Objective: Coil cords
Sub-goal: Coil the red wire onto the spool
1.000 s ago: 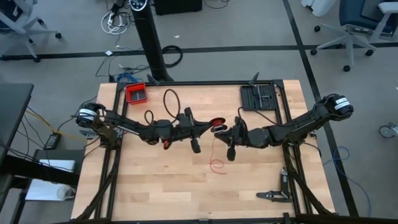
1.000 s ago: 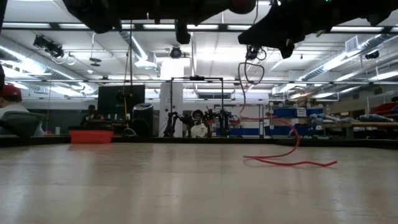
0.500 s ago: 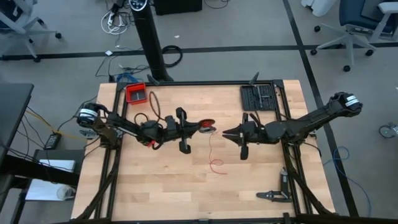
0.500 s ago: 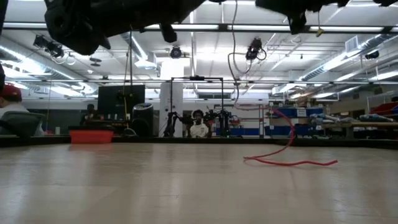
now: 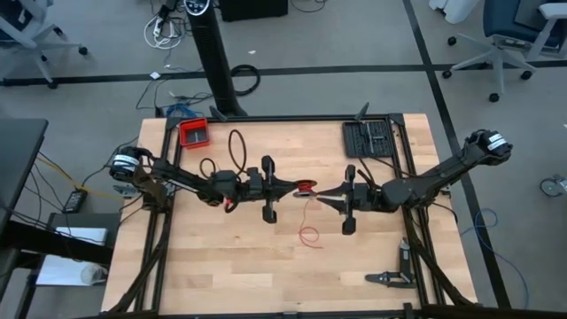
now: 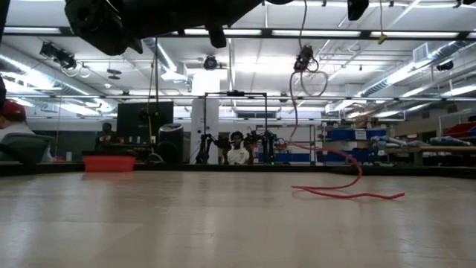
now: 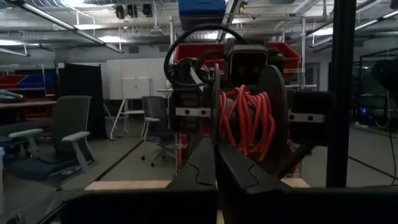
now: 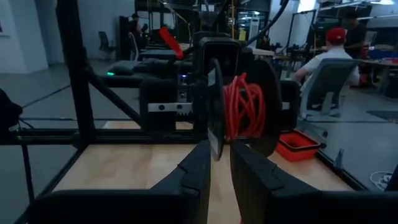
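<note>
A black spool (image 5: pixel 306 187) wound with thin red cord (image 7: pixel 249 121) hangs over the table's middle, and my left gripper (image 7: pixel 216 163) is shut on it. From the spool a loose length of cord (image 6: pixel 291 119) drops down. Its end (image 5: pixel 307 234) lies in a curl on the wood. My right gripper (image 8: pixel 217 163) faces the spool from the table's right, open. The edge of the nearer flange (image 8: pixel 215 112) stands in line with its gap. In the high view its fingertips (image 5: pixel 320 192) stop just short of the spool. My left gripper pinches the rim of one black flange (image 7: pixel 214 127) between its two fingers. The fingers come nearly level from the table's left, and the flange stands edge-on to them. The spool is lifted clear, flanges upright. Its loose cord hangs slack to the table.
At the far left stands a red tray (image 5: pixel 194 133), and at the far right lies a black tool case (image 5: pixel 369 138). A black cable loop (image 5: pixel 237 146) arches over the left arm. A dark tool (image 5: pixel 390 277) lies near the front right corner. People sit beyond the table.
My right gripper has drawn back from the spool toward the table's right edge and risen, almost out of the low view. The hanging cord has swung, and its curl on the table has stayed where it was. The spool has shifted slightly toward the near edge.
</note>
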